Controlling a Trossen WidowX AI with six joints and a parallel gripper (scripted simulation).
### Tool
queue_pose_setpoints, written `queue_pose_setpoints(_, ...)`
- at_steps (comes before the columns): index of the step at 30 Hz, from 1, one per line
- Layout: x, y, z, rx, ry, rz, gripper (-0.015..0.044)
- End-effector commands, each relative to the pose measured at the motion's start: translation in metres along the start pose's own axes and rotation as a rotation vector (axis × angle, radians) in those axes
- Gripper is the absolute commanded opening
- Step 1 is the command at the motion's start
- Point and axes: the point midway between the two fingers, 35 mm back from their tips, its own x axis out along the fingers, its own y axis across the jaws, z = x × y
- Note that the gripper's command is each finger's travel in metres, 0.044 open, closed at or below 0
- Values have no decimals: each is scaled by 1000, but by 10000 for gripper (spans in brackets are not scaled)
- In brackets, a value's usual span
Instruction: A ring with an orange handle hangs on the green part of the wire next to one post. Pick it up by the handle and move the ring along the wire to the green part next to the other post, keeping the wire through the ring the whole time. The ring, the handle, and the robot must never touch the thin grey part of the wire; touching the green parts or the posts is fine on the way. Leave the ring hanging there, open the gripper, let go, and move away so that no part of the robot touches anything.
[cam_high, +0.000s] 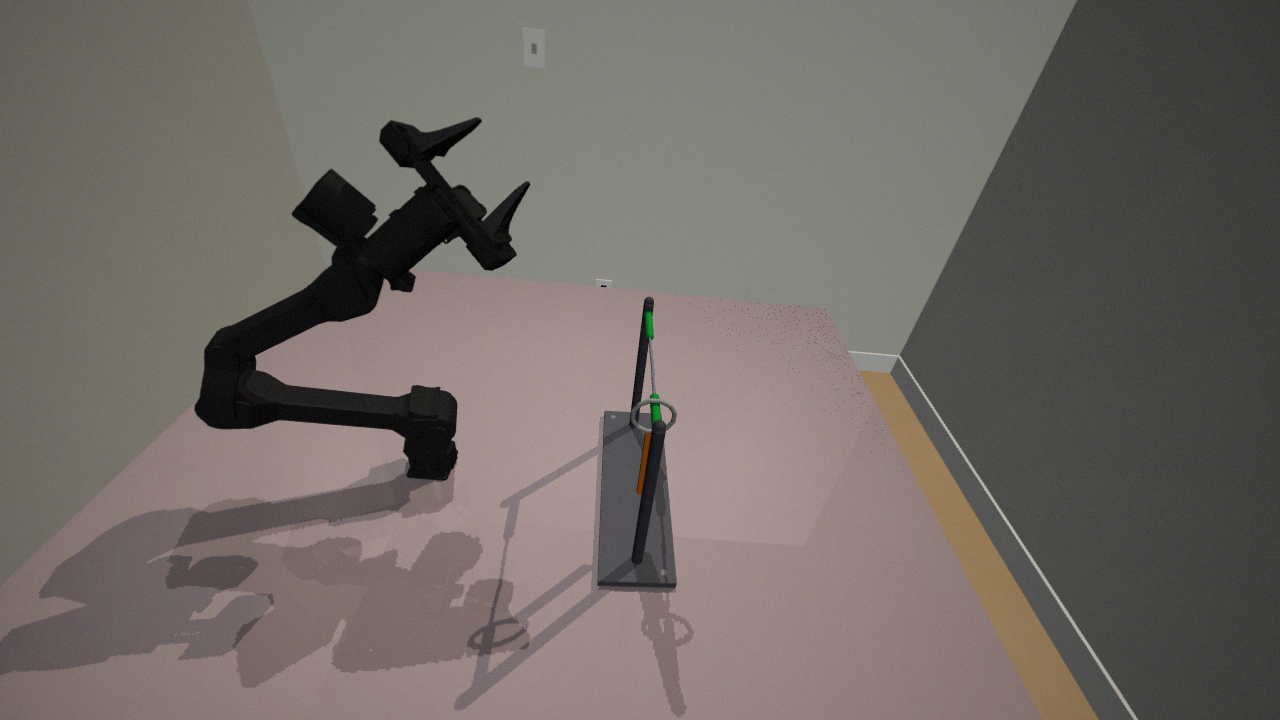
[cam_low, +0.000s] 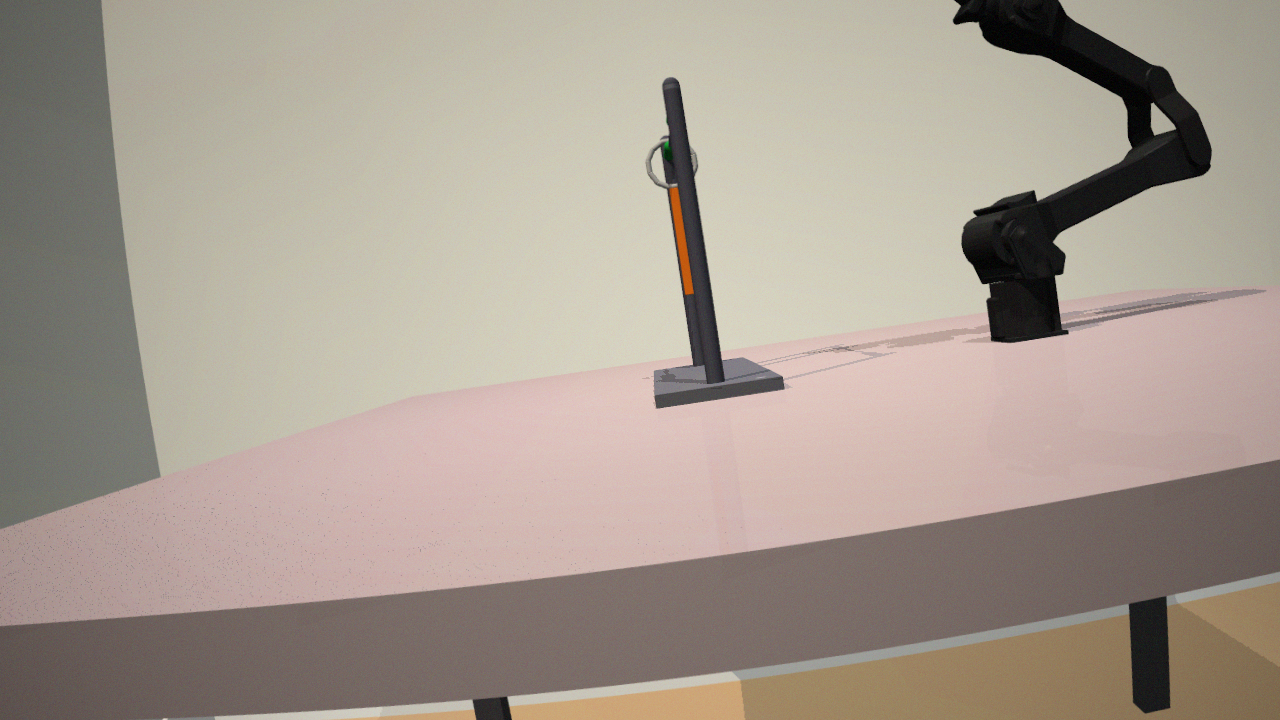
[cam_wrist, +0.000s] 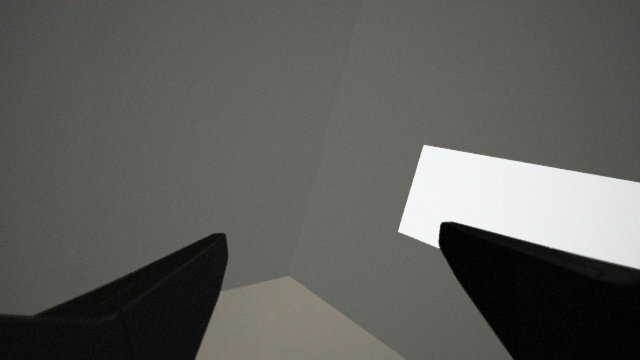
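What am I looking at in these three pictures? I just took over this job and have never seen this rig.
The black machine is a single robot arm bolted to a pink table. The top view looks down at the scene, the exterior view looks from the table's edge, and the wrist view looks out between the gripper's fingers at bare walls. On the table stands a dark base plate with two posts and a wire strung between them. A grey ring with an orange handle hangs on the green part by the nearer post. The gripper is raised, open and holds nothing.
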Motion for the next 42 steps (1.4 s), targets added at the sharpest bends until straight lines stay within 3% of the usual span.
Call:
queue_pose_setpoints(1,0,1,0,1,-1,1,374)
queue_pose_setpoints(9,24,54,14,72,-17,115,164)
queue_pose_setpoints(18,38,146,-2,232,58,316,160)
queue_pose_setpoints(27,20,227,-34,428,179,478,160)
queue_pose_setpoints(35,-31,299,-63,606,303,644,160)
queue_pose_setpoints(42,-83,346,-58,805,342,739,160)
